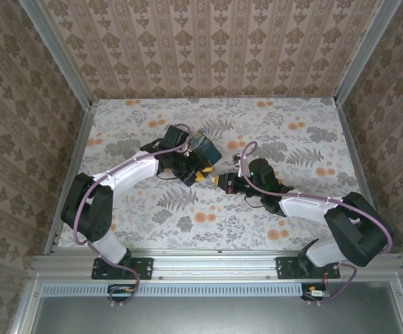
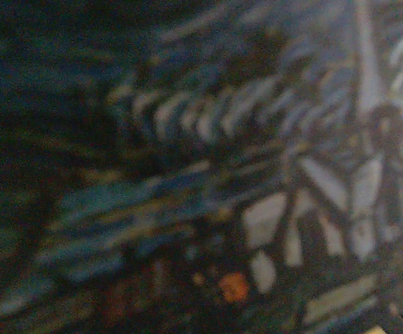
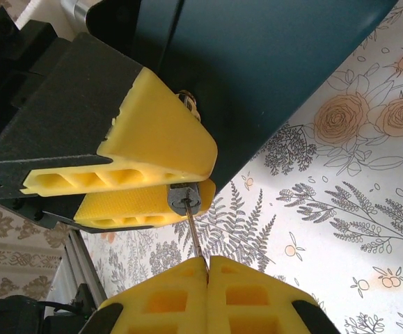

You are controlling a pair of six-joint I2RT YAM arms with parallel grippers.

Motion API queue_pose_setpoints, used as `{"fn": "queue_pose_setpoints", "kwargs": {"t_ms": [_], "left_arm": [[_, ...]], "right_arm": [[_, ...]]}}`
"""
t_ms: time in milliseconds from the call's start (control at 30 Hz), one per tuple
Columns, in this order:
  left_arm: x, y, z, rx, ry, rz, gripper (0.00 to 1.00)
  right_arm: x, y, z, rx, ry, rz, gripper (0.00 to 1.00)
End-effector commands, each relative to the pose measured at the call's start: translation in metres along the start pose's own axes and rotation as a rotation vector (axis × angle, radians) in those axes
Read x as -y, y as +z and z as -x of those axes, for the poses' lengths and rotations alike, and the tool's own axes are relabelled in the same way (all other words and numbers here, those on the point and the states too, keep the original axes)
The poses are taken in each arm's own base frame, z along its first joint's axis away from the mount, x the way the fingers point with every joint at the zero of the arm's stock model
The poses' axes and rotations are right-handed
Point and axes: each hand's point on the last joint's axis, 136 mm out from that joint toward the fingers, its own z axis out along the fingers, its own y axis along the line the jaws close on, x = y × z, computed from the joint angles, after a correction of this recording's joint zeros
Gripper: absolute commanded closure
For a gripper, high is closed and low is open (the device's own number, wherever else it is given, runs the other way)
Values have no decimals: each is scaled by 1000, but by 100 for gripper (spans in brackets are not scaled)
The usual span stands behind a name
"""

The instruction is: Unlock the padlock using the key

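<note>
Where the two arms met near the middle of the table [image 1: 187, 229], the right gripper [image 3: 207, 263] was clenched on the key [image 3: 195, 233], its two yellow fingers pressed flat together with the thin silvery shaft sticking out from the seam between them. Close ahead of those fingertips sat the padlock [image 3: 184, 197], a small dark-grey body pinched between the yellow fingers of the left gripper [image 3: 200, 179], which grasped it just beside the dark blue box [image 3: 271, 69]. The key's tip met the face of the padlock and looked to be seated in the keyhole, though how deep it went could not be told. Its long axis ran from the right gripper's fingertips to the padlock, nearly in line with that gripper's own reach. Seen from above, it lay roughly along the table's near edge, with the padlock on the left end. Judged from this, the coming move was an opening of the right gripper to let go of the key, the left gripper holding the padlock. Any tilt off that line would likely bind the thin key.
</note>
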Motion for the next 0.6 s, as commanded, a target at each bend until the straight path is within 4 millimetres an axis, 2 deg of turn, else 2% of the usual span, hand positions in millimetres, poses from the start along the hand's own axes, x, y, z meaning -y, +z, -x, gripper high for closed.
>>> {"fn": "queue_pose_setpoints", "kwargs": {"t_ms": [0,233,433,567], "left_arm": [[23,-13,-15,-29,41,-78,92],[21,-12,-16,-36,36,-69,92],[20,-14,-18,-42,49,-57,92],[19,-15,-19,-46,55,-47,92]], "right_arm": [[-13,2,15,52,-10,39,100],[-24,-3,21,88,-49,81,100],[-13,-2,18,87,-74,18,100],[-21,-8,26,111,-99,23,100]]}}
